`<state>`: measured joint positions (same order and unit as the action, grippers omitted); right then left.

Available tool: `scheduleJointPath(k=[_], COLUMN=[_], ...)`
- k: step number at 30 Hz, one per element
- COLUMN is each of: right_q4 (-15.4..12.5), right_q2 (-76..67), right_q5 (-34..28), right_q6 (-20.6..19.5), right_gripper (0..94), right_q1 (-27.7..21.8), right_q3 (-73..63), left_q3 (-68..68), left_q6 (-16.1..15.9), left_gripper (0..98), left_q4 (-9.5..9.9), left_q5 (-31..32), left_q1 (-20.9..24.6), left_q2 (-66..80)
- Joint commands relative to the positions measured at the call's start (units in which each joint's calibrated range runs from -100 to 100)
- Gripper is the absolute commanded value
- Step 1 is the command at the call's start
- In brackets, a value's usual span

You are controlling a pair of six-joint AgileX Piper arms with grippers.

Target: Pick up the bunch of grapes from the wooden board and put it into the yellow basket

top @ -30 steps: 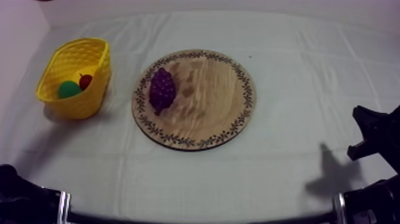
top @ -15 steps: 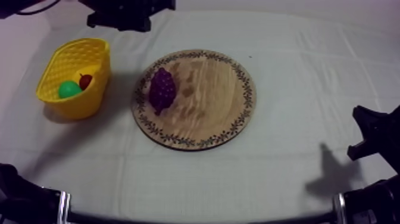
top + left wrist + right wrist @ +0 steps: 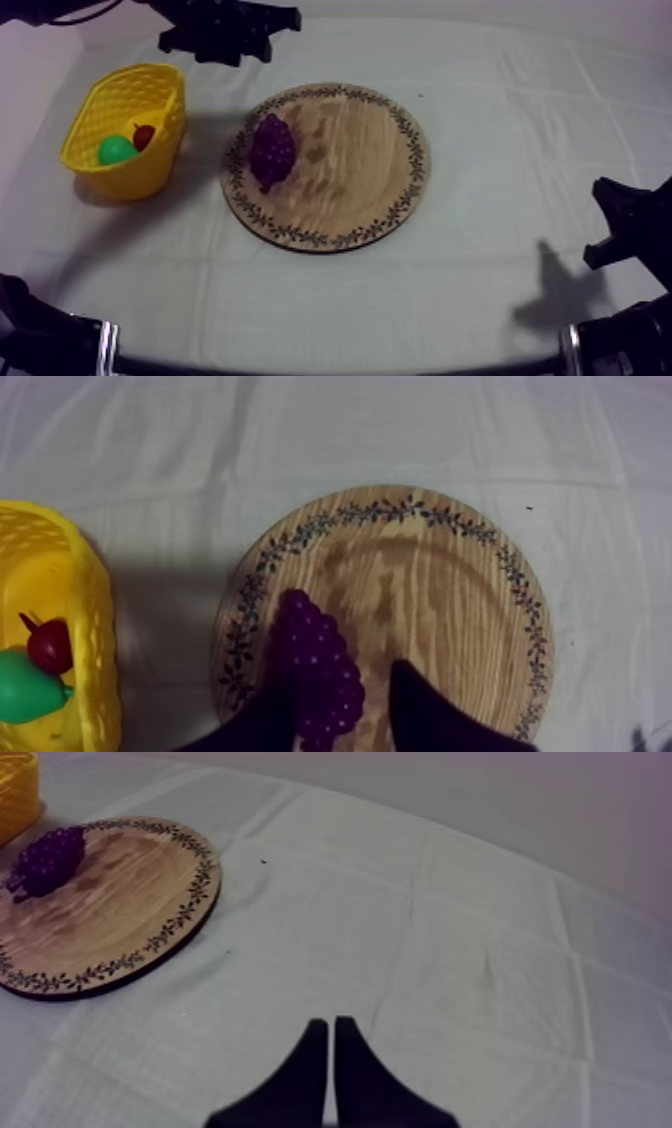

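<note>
Approach step: my left jaws hang released above the one bunch of grapes on the basket-side part of the one wooden board, right jaws clenched empty over the bench; next I descend, grip, carry to the one yellow basket holding one pear, one small red fruit.
</note>
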<state>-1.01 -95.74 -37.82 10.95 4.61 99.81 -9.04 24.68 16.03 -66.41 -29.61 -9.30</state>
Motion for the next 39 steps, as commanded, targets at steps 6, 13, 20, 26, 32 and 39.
scheduleJointPath(k=[6, 13, 20, 26, 32, 39], right_q4=[0.0, 0.0, 0.0, 0.0, 0.0, 0.0], right_q2=[0.0, 0.0, 0.0, 0.0, 0.0, 0.0], right_q5=[0.0, 0.0, 0.0, 0.0, 0.0, 0.0], right_q6=[0.0, 0.0, 0.0, 0.0, 0.0, 0.0], right_gripper=[0.4, 0.4, 0.4, 0.4, 0.4, 0.4], right_q1=[0.0, 0.0, 0.0, 0.0, 0.0, 0.0], right_q3=[0.0, 0.0, 0.0, 0.0, 0.0, 0.0], left_q3=[-0.6, -0.3, -0.1, -0.1, 1.4, 5.5], left_q6=[1.2, 0.6, 0.5, 0.8, 1.0, 1.1], left_gripper=[76.8, 93.7, 95.5, 95.6, 95.6, 95.3], left_q4=[-0.39, -2.6, -3.21, -3.67, -4.53, -5.64], left_q5=[-1.3, -3.0, -3.0, -2.4, -1.9, -2.6], left_q1=[0.6, 1.4, 1.8, 1.9, 2.3, 2.6], left_q2=[0.3, -0.3, -3.0, -7.9, -14.0, -21.2])
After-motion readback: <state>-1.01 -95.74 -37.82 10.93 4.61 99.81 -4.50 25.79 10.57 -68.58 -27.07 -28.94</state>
